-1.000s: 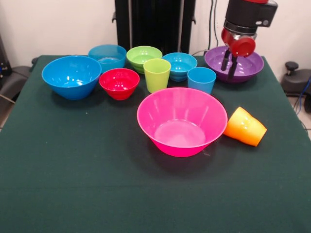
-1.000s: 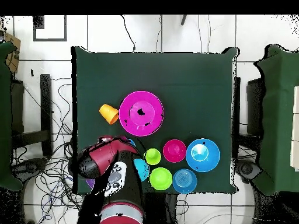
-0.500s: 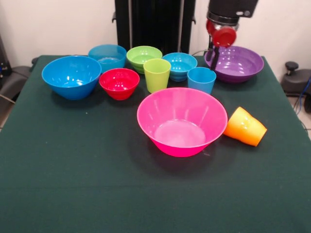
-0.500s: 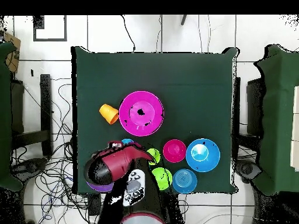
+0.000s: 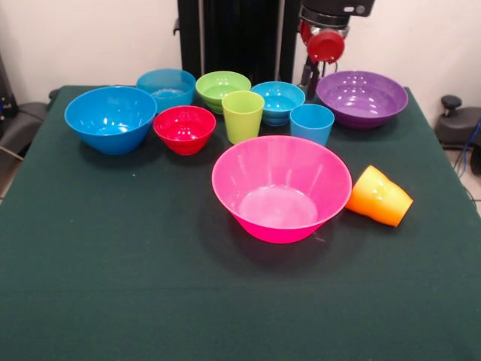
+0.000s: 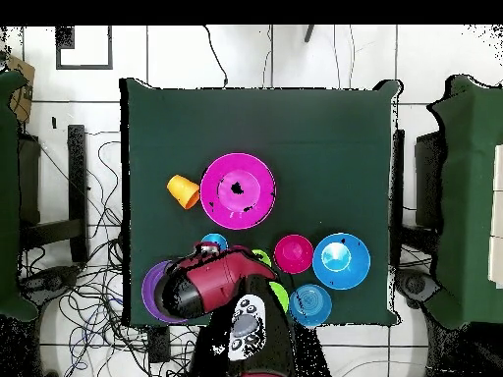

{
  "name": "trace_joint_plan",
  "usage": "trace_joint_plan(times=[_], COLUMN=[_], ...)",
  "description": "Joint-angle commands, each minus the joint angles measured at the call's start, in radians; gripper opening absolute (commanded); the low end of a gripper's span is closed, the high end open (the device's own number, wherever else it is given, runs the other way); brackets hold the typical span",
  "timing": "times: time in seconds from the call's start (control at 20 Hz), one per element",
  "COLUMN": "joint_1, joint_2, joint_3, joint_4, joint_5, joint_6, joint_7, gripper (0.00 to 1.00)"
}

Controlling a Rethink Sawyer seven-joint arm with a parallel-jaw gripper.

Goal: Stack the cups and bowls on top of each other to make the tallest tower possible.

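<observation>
No tower stands; all the ware sits apart on the green table. The huge pink bowl (image 5: 282, 188) (image 6: 238, 190) is in the middle. The orange cup (image 5: 379, 196) (image 6: 183, 190) lies on its side to its right. Behind it stand the light blue cup (image 5: 311, 123) and the lime green cup (image 5: 243, 115). The far row holds the large blue bowl (image 5: 110, 118), red bowl (image 5: 184, 128), blue bowl (image 5: 166, 86), lime green bowl (image 5: 222, 86), cyan bowl (image 5: 278, 99) and purple bowl (image 5: 362, 98). My gripper (image 5: 309, 81) hangs open and empty between the cyan and purple bowls, behind the light blue cup.
The arm (image 6: 211, 285) covers the cyan bowl and part of the green ware in the overhead view. The black pedestal (image 5: 239, 37) stands right behind the far row. The table's far right edge lies close to the purple bowl (image 6: 152, 295).
My gripper has moved up and to the left in the front view, from over the purple bowl to the gap beside the cyan bowl. The cups and bowls have not moved.
</observation>
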Motion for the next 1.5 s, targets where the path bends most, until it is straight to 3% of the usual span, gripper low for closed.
trace_joint_plan(times=[0.05,0.65,1.5], joint_1=[0.044,0.172,0.190], joint_2=[0.073,0.188,0.295], joint_3=[0.073,-0.030,-0.085], joint_4=[-0.010,-0.093,-0.159], joint_5=[-0.075,-0.066,-0.062], joint_6=[0.012,-0.033,-0.113], joint_7=[-0.172,-0.078,-0.084], gripper=[1.00,1.00,1.00])
